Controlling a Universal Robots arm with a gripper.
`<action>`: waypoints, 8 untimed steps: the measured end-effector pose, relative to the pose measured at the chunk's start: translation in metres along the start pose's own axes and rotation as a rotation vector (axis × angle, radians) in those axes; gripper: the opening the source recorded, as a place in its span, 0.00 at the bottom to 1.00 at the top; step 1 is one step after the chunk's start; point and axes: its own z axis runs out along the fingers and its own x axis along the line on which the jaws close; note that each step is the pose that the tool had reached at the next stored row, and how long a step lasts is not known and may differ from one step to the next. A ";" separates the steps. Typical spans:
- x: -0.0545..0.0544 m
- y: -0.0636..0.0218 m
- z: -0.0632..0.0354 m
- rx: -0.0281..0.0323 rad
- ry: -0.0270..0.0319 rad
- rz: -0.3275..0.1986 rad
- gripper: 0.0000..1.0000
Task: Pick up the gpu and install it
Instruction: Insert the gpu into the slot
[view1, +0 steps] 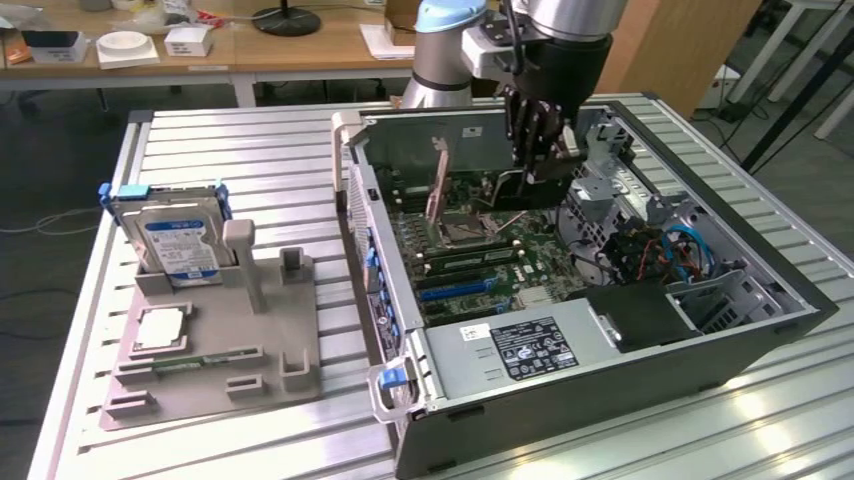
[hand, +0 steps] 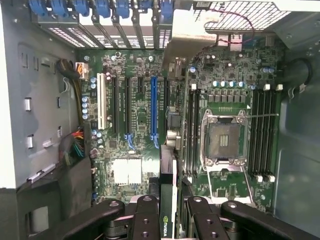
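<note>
Gripper (view1: 539, 140) is clamped on the gpu (hand: 168, 172), with the fingers (hand: 145, 220) drawn in narrow and pinching the card from both faces. In the wrist view you see the card edge-on between the pads, a green logo on its upper edge, its length running out over the motherboard (hand: 130, 150). In the exterior view the arm reaches down into the open computer case (view1: 747, 320), and the gripper sits low inside it, toward the far wall.

Progress as you can judge it:
- **Pick:** done. The gpu is in the grip and off the table (view1: 240, 150). The grey fixture (view1: 267, 390) on the exterior view's left holds the hard drive (view1: 180, 245) and a small memory stick (view1: 200, 362).
- **Carry to the case:** done. The card is inside, over the board.
- **Install:** not done. The long blue slot (hand: 153, 105) is bare along its whole length. The card lies just beside that slot's line, between it and the memory slots next to the CPU socket (hand: 223, 137).

The card probably hangs above the board rather than touching it, but seen edge-on you can't tell its height for sure. Lining it up with the slot and seating it is what's left.
</note>
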 end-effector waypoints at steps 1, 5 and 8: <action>0.000 0.0004 0.0018 0.0000 0.0001 0.000 0.26; 0.000 0.0018 0.0091 0.0000 -0.0001 -0.002 0.26; 0.000 0.0030 0.0144 0.0000 -0.0002 -0.004 0.26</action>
